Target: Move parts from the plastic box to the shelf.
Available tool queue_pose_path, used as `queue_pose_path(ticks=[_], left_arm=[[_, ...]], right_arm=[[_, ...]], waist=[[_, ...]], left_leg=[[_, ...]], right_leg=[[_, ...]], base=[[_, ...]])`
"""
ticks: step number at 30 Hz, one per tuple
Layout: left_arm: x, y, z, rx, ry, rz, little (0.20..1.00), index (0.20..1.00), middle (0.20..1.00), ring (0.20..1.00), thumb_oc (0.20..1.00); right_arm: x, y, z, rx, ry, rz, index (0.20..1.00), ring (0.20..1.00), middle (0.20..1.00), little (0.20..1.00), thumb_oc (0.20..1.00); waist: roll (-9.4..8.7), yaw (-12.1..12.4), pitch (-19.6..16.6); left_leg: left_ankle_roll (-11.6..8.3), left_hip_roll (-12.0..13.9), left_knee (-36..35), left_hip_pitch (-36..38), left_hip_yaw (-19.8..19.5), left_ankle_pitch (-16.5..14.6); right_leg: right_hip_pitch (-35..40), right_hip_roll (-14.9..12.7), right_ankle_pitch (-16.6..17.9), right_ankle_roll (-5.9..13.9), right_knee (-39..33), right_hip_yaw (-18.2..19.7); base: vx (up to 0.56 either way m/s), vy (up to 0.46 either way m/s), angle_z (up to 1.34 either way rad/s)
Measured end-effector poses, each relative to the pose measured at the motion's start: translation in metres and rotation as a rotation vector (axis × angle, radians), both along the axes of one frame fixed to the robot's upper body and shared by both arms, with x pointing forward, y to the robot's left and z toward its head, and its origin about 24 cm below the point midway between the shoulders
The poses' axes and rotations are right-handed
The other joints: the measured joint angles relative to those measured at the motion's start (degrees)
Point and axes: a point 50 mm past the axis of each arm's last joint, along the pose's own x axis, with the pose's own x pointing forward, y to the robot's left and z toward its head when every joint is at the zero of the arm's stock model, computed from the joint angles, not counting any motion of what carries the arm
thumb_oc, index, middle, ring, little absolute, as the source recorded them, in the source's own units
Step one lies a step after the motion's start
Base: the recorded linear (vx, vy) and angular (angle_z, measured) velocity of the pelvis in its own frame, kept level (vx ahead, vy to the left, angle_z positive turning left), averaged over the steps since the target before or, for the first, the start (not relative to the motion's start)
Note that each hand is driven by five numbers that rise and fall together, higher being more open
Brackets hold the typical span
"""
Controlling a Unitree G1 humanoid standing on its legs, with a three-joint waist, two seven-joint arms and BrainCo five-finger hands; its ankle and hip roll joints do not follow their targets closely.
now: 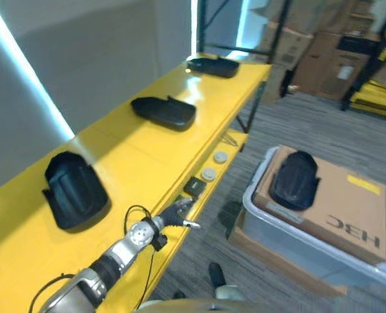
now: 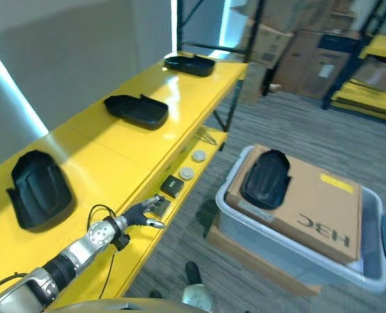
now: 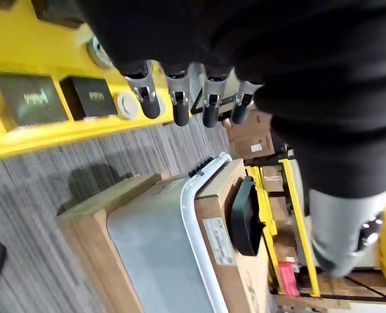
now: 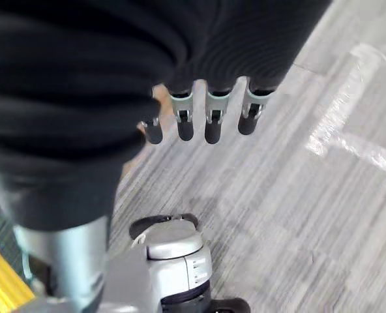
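Plainly, one black part (image 2: 265, 177) is left to move: it lies on top of a cardboard carton (image 2: 310, 212) that sits inside the plastic box (image 2: 291, 257), toward the carton's end nearer the shelf. It looks like a moulded plastic shell, domed and smooth, so I judge it stiff, light and a little slippery on its curved back. The safest hold is probably across its narrow width or along a raised rim, thumb on one side and fingers on the other, rather than pressing on the dome.

Three similar parts already rest on the yellow shelf (image 1: 147, 150), well apart from each other: the nearest part (image 1: 74, 189) by the robot's left arm, the middle part (image 1: 164, 111) farther along, and the far part (image 1: 212, 66) at the shelf's end. On the lower ledge below the shelf edge lie two round white discs (image 1: 214, 165) and small dark blocks (image 3: 56, 99).

The left hand (image 1: 178, 214) hangs just off the shelf's front edge, above the lower ledge, fingers fairly straight and holding nothing. The right hand (image 4: 206, 117) points down at the grey carpeted floor (image 4: 297, 215), fingers relaxed and empty, well away from the box.
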Motion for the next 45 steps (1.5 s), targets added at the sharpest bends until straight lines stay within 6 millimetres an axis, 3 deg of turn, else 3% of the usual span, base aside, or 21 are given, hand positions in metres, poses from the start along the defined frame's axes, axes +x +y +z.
queue_pose_path(ticks=[3, 5, 6, 7, 8, 9, 10, 11, 13, 15, 19, 21, 23, 26, 29, 30, 32, 34, 39, 42, 45], left_arm=[[-0.024, 0.044, -0.048, 0.189, 0.167, 0.209, 1.0, 1.0, 1.0, 1.0, 1.0], [-0.072, 0.096, -0.084, 0.372, 0.395, 0.405, 1.0, 1.0, 1.0, 1.0, 1.0], [-0.1, 0.126, -0.093, 0.485, 0.483, 0.468, 1.0, 1.0, 1.0, 1.0, 1.0], [-0.116, 0.149, -0.092, 0.562, 0.516, 0.481, 1.0, 1.0, 1.0, 1.0, 1.0], [-0.125, 0.151, -0.096, 0.596, 0.549, 0.5, 1.0, 1.0, 1.0, 1.0, 1.0], [-0.137, 0.142, -0.102, 0.589, 0.586, 0.483, 1.0, 1.0, 1.0, 1.0, 1.0], [-0.144, 0.133, -0.106, 0.573, 0.603, 0.471, 1.0, 1.0, 1.0, 1.0, 1.0], [-0.147, 0.126, -0.108, 0.558, 0.595, 0.496, 1.0, 1.0, 1.0, 1.0, 1.0], [-0.142, 0.125, -0.106, 0.55, 0.569, 0.506, 1.0, 1.0, 1.0, 1.0, 1.0], [-0.144, 0.131, -0.105, 0.57, 0.568, 0.535, 1.0, 1.0, 1.0, 1.0, 1.0], [-0.159, 0.148, -0.107, 0.676, 0.649, 0.554, 1.0, 1.0, 1.0, 1.0, 1.0], [-0.182, 0.141, -0.114, 0.671, 0.74, 0.63, 1.0, 1.0, 1.0, 1.0, 1.0], [-0.192, 0.132, -0.118, 0.622, 0.789, 0.719, 1.0, 1.0, 1.0, 1.0, 1.0], [-0.201, 0.13, -0.12, 0.557, 0.845, 0.854, 1.0, 1.0, 1.0, 1.0, 1.0], [-0.199, 0.133, -0.119, 0.531, 0.836, 0.898, 1.0, 1.0, 1.0, 1.0, 1.0], [-0.19, 0.129, -0.119, 0.511, 0.807, 0.888, 1.0, 1.0, 1.0, 1.0, 1.0], [-0.187, 0.121, -0.12, 0.501, 0.798, 0.855, 1.0, 1.0, 1.0, 1.0, 1.0], [-0.187, 0.115, -0.121, 0.496, 0.8, 0.829, 1.0, 1.0, 1.0, 1.0, 1.0], [-0.184, 0.113, -0.12, 0.476, 0.775, 0.8, 1.0, 1.0, 1.0, 1.0, 1.0], [-0.175, 0.104, -0.119, 0.447, 0.739, 0.775, 1.0, 1.0, 1.0, 1.0, 1.0], [-0.174, 0.108, -0.118, 0.458, 0.725, 0.767, 1.0, 1.0, 1.0, 1.0, 1.0]], right_arm=[[0.012, -0.001, 0.001, -0.003, -0.017, -0.022, 1.0, 1.0, 1.0, 1.0, 1.0], [0.021, 0.003, 0.0, 0.012, -0.039, -0.061, 1.0, 1.0, 1.0, 1.0, 1.0], [0.021, 0.009, -0.002, 0.027, -0.037, -0.063, 1.0, 1.0, 1.0, 1.0, 1.0], [0.016, 0.019, -0.005, 0.045, -0.02, -0.057, 1.0, 1.0, 1.0, 1.0, 1.0], [0.023, 0.014, -0.003, 0.027, -0.023, -0.041, 1.0, 1.0, 1.0, 1.0, 1.0], [0.027, 0.005, 0.0, -0.005, -0.027, -0.024, 1.0, 1.0, 1.0, 1.0, 1.0], [0.027, -0.004, 0.002, -0.032, -0.025, -0.017, 1.0, 1.0, 1.0, 1.0, 1.0], [0.031, -0.008, 0.004, -0.051, -0.036, -0.001, 1.0, 1.0, 1.0, 1.0, 1.0], [0.031, -0.003, 0.003, -0.04, -0.029, 0.016, 1.0, 1.0, 1.0, 1.0, 1.0], [0.019, 0.005, -0.002, -0.021, 0.001, 0.003, 1.0, 1.0, 1.0, 1.0, 1.0], [0.007, 0.02, -0.007, 0.031, 0.027, 0.005, 1.0, 1.0, 1.0, 1.0, 1.0], [0.0, 0.02, -0.008, 0.042, 0.051, 0.007, 1.0, 1.0, 1.0, 1.0, 1.0], [-0.001, 0.02, -0.008, 0.053, 0.057, 0.014, 1.0, 1.0, 1.0, 1.0, 1.0], [-0.003, 0.015, -0.007, 0.067, 0.073, 0.003, 1.0, 1.0, 1.0, 1.0, 1.0], [-0.002, 0.014, -0.007, 0.081, 0.083, -0.002, 1.0, 1.0, 1.0, 1.0, 1.0], [0.004, 0.013, -0.007, 0.077, 0.078, 0.001, 1.0, 1.0, 1.0, 1.0, 1.0], [0.007, 0.005, -0.005, 0.06, 0.08, -0.012, 1.0, 1.0, 1.0, 1.0, 1.0], [0.015, -0.005, -0.001, 0.032, 0.071, -0.016, 1.0, 1.0, 1.0, 1.0, 1.0], [0.025, -0.006, 0.001, 0.027, 0.034, -0.006, 1.0, 1.0, 1.0, 1.0, 1.0], [0.019, -0.015, 0.004, 0.014, 0.011, -0.049, 1.0, 1.0, 1.0, 1.0, 1.0], [0.032, -0.012, 0.006, 0.037, -0.092, -0.105, 1.0, 1.0, 1.0, 1.0, 1.0]], waist=[[1.24, 1.65, 1.25], [1.02, 2.43, 3.36], [-1.81, 2.8, 4.21], [-7.54, 3.47, 4.75], [-7.34, 3.96, 6.73], [-6.34, 3.96, 6.84], [-4.24, 4.3, 6.32], [-2.23, 5.49, 6.59], [-1.76, 5.23, 5.32], [-2.41, 4.98, 2.53], [-5.82, 4.32, -0.1], [-4.8, 3.39, -1.11], [-4.29, 3.83, -1.23], [-3.64, 4.64, -0.59], [-4.02, 5.81, 0.47], [-4.85, 6.84, 1.5], [-4.24, 7.66, 2.31], [-1.11, 7.05, 3.1], [0.23, 6.8, 2.8], [3.13, 6.77, 1.42], [2.97, 6.85, 1.91]], left_leg=[[0.06, 4.3, -2.77, -0.74, 2.59, -0.17], [-1.05, 8.01, -3.18, -0.58, 2.36, -0.74], [-2.44, 7.33, -2.22, -0.74, 1.13, -0.87], [-3.15, 4.04, 1.95, -2.73, 0.72, -1.56], [-3.55, 4.02, 10.35, -5.59, 0.21, -3.43], [-1.94, 3.15, 14.09, -6.28, 0.62, -5.49], [-1.16, 3.39, 12.26, -5.05, 0.31, -6.06], [-1.68, 4.63, 7.2, -1.77, 1.44, -4.66], [-2.15, 4.75, 4.51, -0.39, 1.46, -3.41], [-3.85, 5.4, 1.84, 0.12, 1.69, -1.94], [-7.15, 6.36, -2.66, 2.93, 2.51, 1.31], [-9.45, 10.08, -2.69, 3.84, 2.31, 1.5], [-9.91, 12.33, -1.26, 3.59, 1.75, 1.3], [-11.99, 15.41, 4.79, 0.83, 0.26, 3.12], [-15.21, 16.64, 15.97, -5.79, -4.96, 6.27], [-15.73, 14.33, 18.36, -8.36, -7.16, 3.1], [-14.57, 9.11, 14.31, -8.4, -7.82, 1.07], [-12.43, 3.0, 4.67, -7.34, -6.32, 2.6], [-9.83, 2.93, -3.01, -1.18, -9.4, 4.4], [-8.07, 4.69, -4.82, 1.87, -9.99, 4.07], [-6.6, 2.87, -5.55, 2.76, -10.39, 4.01]], right_leg=[[-2.13, -0.48, 2.41, -0.46, 4.49, -10.86], [0.1, -0.09, -0.03, -0.88, 12.37, -12.66], [2.72, -1.18, -1.7, -0.21, 12.81, -11.94], [6.53, -5.44, -3.73, 0.29, 7.19, -10.95], [6.81, -5.35, 0.53, -2.02, 6.3, -12.65], [7.35, -4.65, -0.01, -1.29, 5.35, -12.94], [7.61, -3.58, -0.62, -0.46, 5.1, -13.71], [6.28, -4.01, 0.38, -2.02, 8.71, -12.71], [6.09, -6.01, 0.37, -2.33, 9.94, -11.93], [5.85, -8.44, 0.53, -1.97, 9.03, -12.1], [10.12, -6.12, 4.25, -2.65, -0.2, -12.23], [12.52, -1.31, 6.1, -4.56, -3.18, -11.76], [13.32, 1.02, 6.22, -6.51, -4.12, -11.34], [13.66, 3.93, 5.2, -9.51, -4.35, -11.33], [13.58, 5.18, 3.98, -12.9, -4.39, -11.82], [13.32, 4.54, 3.95, -13.05, -4.39, -11.67], [13.14, 3.43, 3.91, -12.95, -4.4, -11.85], [13.39, 3.9, 3.97, -12.96, -4.42, -13.44], [13.94, 5.19, 3.77, -13.03, -4.39, -12.01], [14.02, 6.43, 3.78, -11.45, -4.03, -12.72], [14.65, 4.7, 4.23, -10.02, -3.96, -12.48]], base=[[-0.1, -0.077, -1.24], [-0.08, -0.133, -0.67], [-0.05, -0.141, -0.16], [-0.05, -0.185, -0.14], [-0.03, -0.19, -0.18], [0.0, -0.21, -0.38], [0.01, -0.287, -0.69], [0.02, -0.329, -0.5], [0.03, -0.309, -0.22], [0.1, -0.517, -0.15], [0.1, -0.427, -0.1], [0.08, -0.494, -0.07], [0.03, -0.306, -0.23], [-0.01, -0.237, -0.1], [-0.01, -0.082, 0.02], [0.02, 0.017, -0.03], [0.03, 0.048, -0.01], [0.09, 0.137, 0.18], [0.08, 0.1, -0.16], [0.08, 0.083, 0.13], [0.09, 0.095, 0.02]])
